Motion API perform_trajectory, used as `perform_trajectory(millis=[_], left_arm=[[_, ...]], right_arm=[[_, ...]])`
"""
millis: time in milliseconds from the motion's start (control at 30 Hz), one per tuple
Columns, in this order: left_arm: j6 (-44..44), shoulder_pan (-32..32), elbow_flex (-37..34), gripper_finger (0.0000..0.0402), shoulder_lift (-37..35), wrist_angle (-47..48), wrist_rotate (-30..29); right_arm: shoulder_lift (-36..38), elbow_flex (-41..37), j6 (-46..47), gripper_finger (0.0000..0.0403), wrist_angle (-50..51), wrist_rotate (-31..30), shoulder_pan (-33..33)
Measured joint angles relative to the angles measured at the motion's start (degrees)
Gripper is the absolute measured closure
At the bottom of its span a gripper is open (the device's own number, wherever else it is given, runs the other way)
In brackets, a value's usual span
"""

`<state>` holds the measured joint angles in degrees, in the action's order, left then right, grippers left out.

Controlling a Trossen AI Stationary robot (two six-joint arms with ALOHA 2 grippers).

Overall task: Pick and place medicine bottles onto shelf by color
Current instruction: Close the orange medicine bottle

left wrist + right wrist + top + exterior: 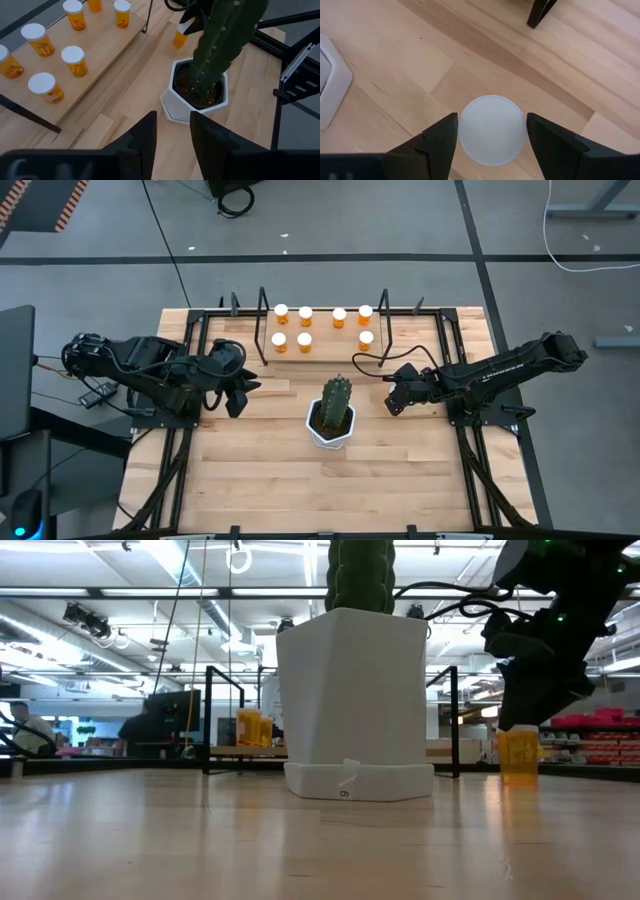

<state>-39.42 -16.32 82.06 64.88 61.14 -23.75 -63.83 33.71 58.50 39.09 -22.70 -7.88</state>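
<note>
Right wrist view, round white-capped bottle (492,130) between dark fingers (436,142)

The worktop (250,470) is pale, satiny wood; the bottles (75,61) are see-through orange plastic with matt white caps.

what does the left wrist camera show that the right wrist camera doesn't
Only the left wrist view: the cactus, the shelf with seven bottles visible on it, such as one, and the left tool, empty, its fingers slightly apart.

Only the right wrist view: the right tool with its fingers either side of a bottle's white cap.

Both: the wooden table, the white pot, and that loose bottle, seen far off beyond the cactus in the left wrist view.
</note>
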Motion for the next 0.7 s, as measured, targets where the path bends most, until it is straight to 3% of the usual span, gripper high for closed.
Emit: perform_trajectory(millis=[700], left_arm=[[0.04,0.00,0.00,0.0272,0.00,0.00,-0.01]], right_arm=[[-0.02,0.00,-0.53,0.0145,0.37,-0.29,0.00]])
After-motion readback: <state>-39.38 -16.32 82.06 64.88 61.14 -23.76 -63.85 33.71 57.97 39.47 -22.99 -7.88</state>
